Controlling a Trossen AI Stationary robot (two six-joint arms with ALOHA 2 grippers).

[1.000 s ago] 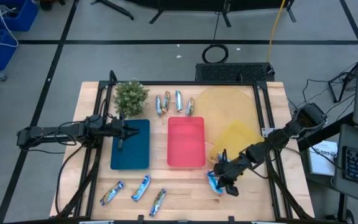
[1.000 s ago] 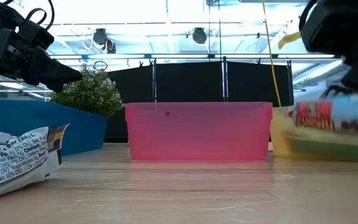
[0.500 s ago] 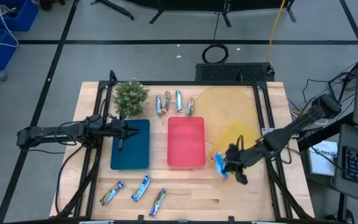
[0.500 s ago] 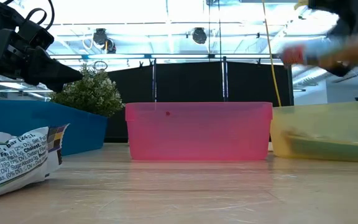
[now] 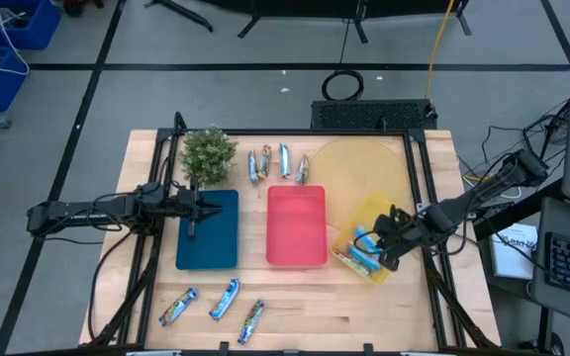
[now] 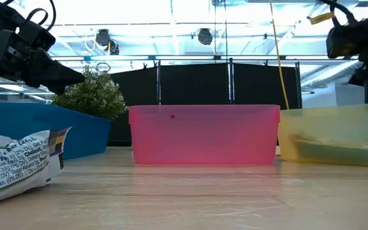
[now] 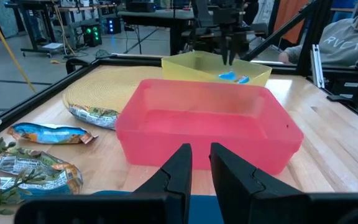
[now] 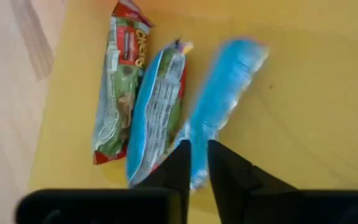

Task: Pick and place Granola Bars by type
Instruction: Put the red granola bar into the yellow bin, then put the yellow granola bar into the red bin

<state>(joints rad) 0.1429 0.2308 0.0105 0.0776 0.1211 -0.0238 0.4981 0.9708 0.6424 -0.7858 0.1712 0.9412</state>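
Three granola bars (image 8: pixel 166 106) lie in the yellow tray (image 5: pixel 376 214), clear only from the right wrist; its pincer (image 8: pixel 194 163) hangs above, fingers nearly together, empty. From overhead, the left pincer (image 5: pixel 195 212) hovers over the blue tray (image 5: pixel 209 247), slightly parted, empty.

Seen from above: wooden table (image 5: pixel 295 309) carrying blue tray (image 5: pixel 207 229), red tray (image 5: pixel 296 225), yellow tray (image 5: pixel 372 222). Right gripper (image 5: pixel 381 237) over the yellow tray, granola bars (image 5: pixel 359 251) lying inside it. Left gripper (image 5: pixel 195 207) over the blue tray. Plant (image 5: pixel 209 154) behind. Four bars (image 5: pixel 277 162) at the back, three (image 5: pixel 213 302) along the front.
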